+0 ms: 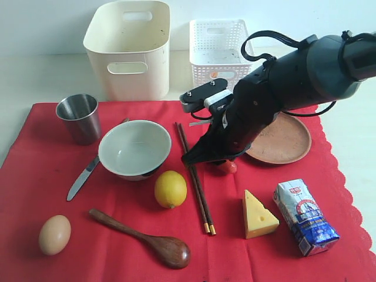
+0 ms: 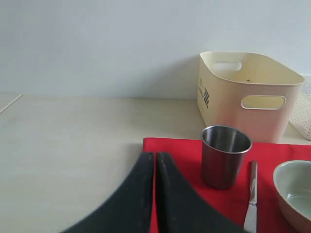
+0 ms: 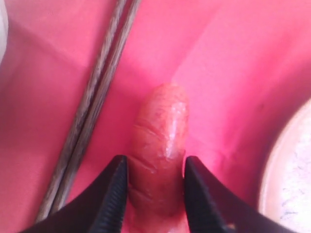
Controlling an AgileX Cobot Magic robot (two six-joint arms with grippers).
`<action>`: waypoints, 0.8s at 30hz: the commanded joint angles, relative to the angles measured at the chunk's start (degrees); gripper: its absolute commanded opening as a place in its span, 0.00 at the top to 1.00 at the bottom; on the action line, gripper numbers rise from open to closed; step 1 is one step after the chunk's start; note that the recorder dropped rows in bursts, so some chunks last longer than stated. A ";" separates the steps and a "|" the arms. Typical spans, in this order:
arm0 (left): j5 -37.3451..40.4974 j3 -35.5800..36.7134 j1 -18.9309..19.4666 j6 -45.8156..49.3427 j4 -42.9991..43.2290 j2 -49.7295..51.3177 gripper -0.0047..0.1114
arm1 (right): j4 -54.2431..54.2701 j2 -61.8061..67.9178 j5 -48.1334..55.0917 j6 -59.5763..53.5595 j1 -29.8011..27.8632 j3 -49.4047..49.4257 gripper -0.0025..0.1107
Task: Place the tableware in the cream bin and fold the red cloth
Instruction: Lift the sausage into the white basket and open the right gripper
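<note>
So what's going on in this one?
The right claw is down on the red cloth, closed around a small red sausage lying between the chopsticks and the brown plate. The left claw is shut and holds nothing, off by the cloth's edge near the steel cup. Nothing shows inside the cream bin, and the cloth is spread flat.

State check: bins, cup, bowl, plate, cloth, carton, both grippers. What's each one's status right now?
cream bin: upright, nothing seen inside
steel cup: upright, empty
white bowl: upright, empty
brown plate: bare where visible, partly behind the arm
red cloth: spread flat, unfolded
milk carton: lying on its side
left gripper: shut, empty
right gripper: closed on the sausage, sausage on the cloth
</note>
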 commanded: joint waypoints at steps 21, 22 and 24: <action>0.00 -0.03 0.16 0.02 -0.36 -0.38 0.93 | -12.54 -7.36 -17.59 0.05 -6.54 -5.49 0.98; 0.00 -0.03 0.16 0.02 -0.36 -0.38 0.93 | -12.54 -7.02 -18.96 0.05 -7.19 -6.16 0.98; 0.00 -0.03 0.16 0.02 -0.36 -0.38 0.93 | -12.54 -6.07 -22.01 0.05 -8.33 -7.19 0.98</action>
